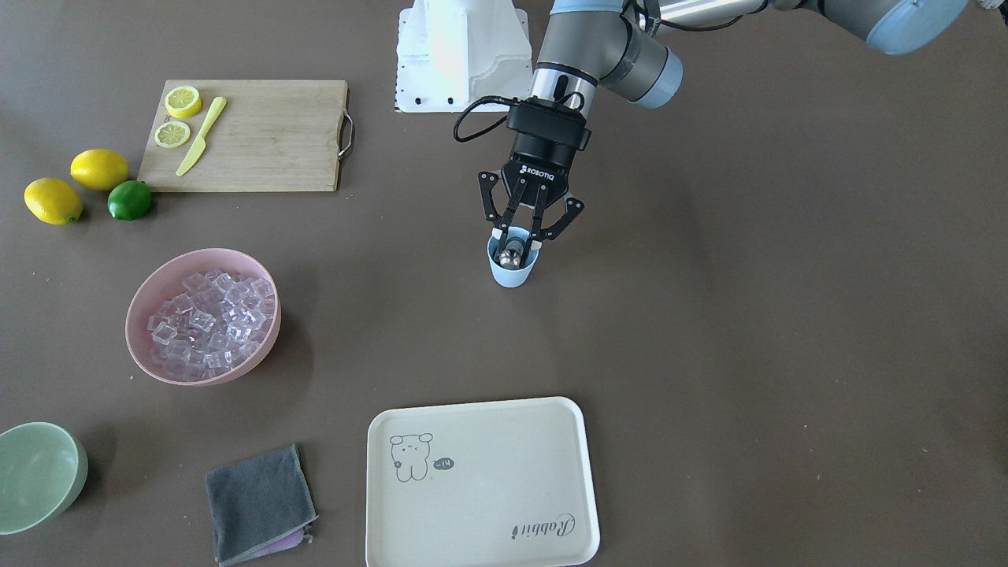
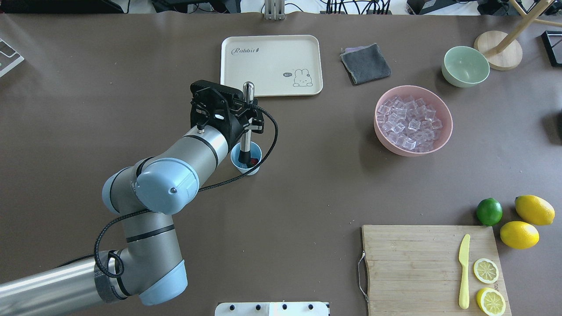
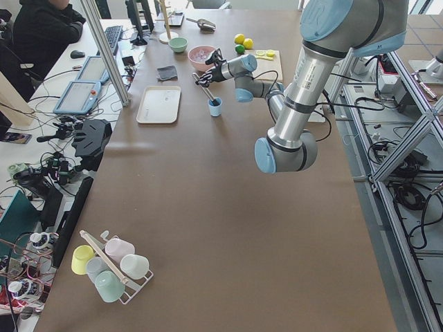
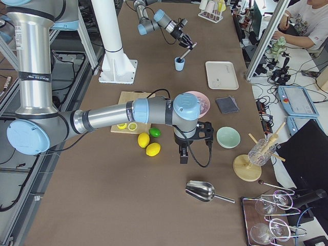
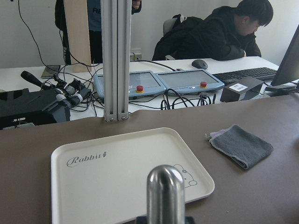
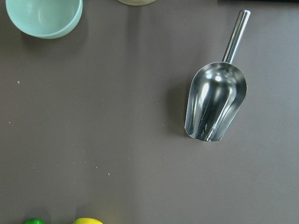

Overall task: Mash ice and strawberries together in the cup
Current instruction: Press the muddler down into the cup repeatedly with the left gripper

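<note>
Now, from the front, we see the left gripper [image 1: 520,230] pinching a steel muddler [image 1: 513,253] that leans into the cup [image 1: 512,273]. Overhead, a strawberry [image 2: 253,162] shows red inside; the ice [image 2: 408,120] sits apart in a pink bowl [image 2: 412,152]. We should press straight down, gently. From the right side, the right gripper [image 4: 183,156] hangs downward, and we cannot tell how its jaws stand.

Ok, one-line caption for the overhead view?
Left hand holds a shiny metal pestle down in the small light-blue plastic cup.
</note>
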You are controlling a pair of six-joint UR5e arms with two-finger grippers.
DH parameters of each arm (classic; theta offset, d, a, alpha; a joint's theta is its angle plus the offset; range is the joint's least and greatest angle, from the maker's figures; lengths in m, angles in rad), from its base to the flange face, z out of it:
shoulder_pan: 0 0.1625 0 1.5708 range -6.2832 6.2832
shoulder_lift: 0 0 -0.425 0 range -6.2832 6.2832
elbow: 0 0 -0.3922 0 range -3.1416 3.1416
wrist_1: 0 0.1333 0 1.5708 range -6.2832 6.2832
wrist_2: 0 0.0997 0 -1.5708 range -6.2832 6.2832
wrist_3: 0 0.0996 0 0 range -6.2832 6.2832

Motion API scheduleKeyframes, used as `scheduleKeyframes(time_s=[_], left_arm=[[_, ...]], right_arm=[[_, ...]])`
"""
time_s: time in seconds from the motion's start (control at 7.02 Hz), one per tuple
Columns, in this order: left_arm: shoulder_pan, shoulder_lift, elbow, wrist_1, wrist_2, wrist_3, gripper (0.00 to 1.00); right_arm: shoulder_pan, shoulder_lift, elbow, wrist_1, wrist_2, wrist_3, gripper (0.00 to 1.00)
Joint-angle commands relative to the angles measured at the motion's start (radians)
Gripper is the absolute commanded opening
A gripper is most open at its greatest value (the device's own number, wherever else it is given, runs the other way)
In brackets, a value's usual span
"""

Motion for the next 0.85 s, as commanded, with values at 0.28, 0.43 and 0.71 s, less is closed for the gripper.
scheduleKeyframes(time_s=[0.28,0.43,0.71], left_arm=[[0.016,0.004,0.022,-0.002,0.004,-0.035,0.0],[0.024,0.004,0.013,-0.003,0.004,-0.034,0.0],[0.006,-0.006,-0.015,0.0,-0.005,-0.023,0.0]], right_arm=[[0.0,0.0,-0.004,0.005,0.0,0.0,0.99],[0.0,0.0,-0.003,0.006,0.0,0.0,0.99],[0.001,-0.003,0.003,0.005,-0.003,0.0,0.99]])
